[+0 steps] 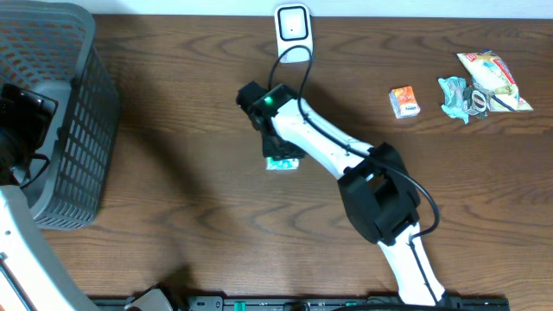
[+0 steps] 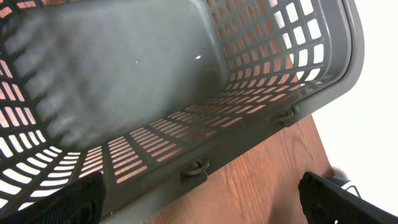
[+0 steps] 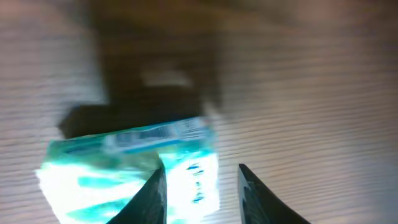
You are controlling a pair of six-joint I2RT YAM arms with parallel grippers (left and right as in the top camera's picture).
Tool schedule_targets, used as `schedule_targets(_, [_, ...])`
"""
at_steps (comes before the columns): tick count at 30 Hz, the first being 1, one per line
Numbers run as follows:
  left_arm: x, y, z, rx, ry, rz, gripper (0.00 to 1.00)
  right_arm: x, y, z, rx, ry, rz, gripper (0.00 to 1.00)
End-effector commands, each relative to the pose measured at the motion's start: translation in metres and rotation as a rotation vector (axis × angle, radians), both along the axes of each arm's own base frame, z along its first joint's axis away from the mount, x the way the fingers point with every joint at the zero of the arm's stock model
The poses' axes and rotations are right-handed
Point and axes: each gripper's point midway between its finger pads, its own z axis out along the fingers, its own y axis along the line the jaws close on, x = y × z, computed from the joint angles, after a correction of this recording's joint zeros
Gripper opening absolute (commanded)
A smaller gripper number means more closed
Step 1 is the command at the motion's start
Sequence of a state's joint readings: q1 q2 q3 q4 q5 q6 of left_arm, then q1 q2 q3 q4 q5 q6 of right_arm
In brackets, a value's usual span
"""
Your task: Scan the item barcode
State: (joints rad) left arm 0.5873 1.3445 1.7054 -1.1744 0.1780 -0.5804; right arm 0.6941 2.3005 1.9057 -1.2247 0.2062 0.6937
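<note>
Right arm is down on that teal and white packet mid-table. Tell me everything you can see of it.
The packet is a small, flat pouch, teal and white, glossy like plastic film, with a pale printed strip along one edge; the print is too blurred to read. It lies near the middle of the wooden table, mostly hidden from overhead by the right gripper. One end sits between the fingers; whether they clamp it cannot be told.

The tabletop (image 1: 190,216) was viewed straight down from overhead. The basket (image 1: 78,104) at its left edge was seen closely from the left wrist; the teal packet (image 1: 282,162) near its middle, very closely and blurred, from the right wrist.
</note>
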Motion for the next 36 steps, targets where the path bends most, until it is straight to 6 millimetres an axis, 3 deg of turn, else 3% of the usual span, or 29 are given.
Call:
schedule_targets(1, [-0.002,0.001,0.006,0.008,-0.014,0.013,0.97,0.013,-0.009,0.05,0.028,-0.098,0.059,0.37])
schedule_targets(3, [-0.002,0.001,0.006,0.008,-0.014,0.013,0.98,0.01,-0.001,0.059,0.082,-0.089,0.097,0.44])
schedule_targets(6, [-0.002,0.001,0.006,0.008,-0.014,0.013,0.98,-0.001,0.02,0.061,0.18,-0.044,0.151,0.46])
schedule_targets(10, [-0.002,0.001,0.006,0.008,-0.014,0.013,0.97,-0.013,0.054,0.052,0.28,-0.005,0.224,0.37])
schedule_targets(17, [-0.002,0.001,0.006,0.008,-0.014,0.013,0.97,-0.02,0.084,0.028,0.284,-0.025,0.235,0.29])
schedule_targets(23, [-0.002,0.001,0.006,0.008,-0.014,0.013,0.97,-0.022,0.067,-0.001,0.168,-0.024,0.153,0.27])
schedule_targets(26, [-0.002,0.001,0.006,0.008,-0.014,0.013,0.98,-0.025,0.056,-0.012,0.127,0.002,0.137,0.18])
schedule_targets(31, [-0.002,0.001,0.006,0.008,-0.014,0.013,0.98,-0.035,0.029,-0.01,0.045,0.067,0.112,0.13])
schedule_targets(36, [-0.002,0.001,0.006,0.008,-0.014,0.013,0.98,-0.039,-0.022,-0.001,-0.15,0.093,0.035,0.14])
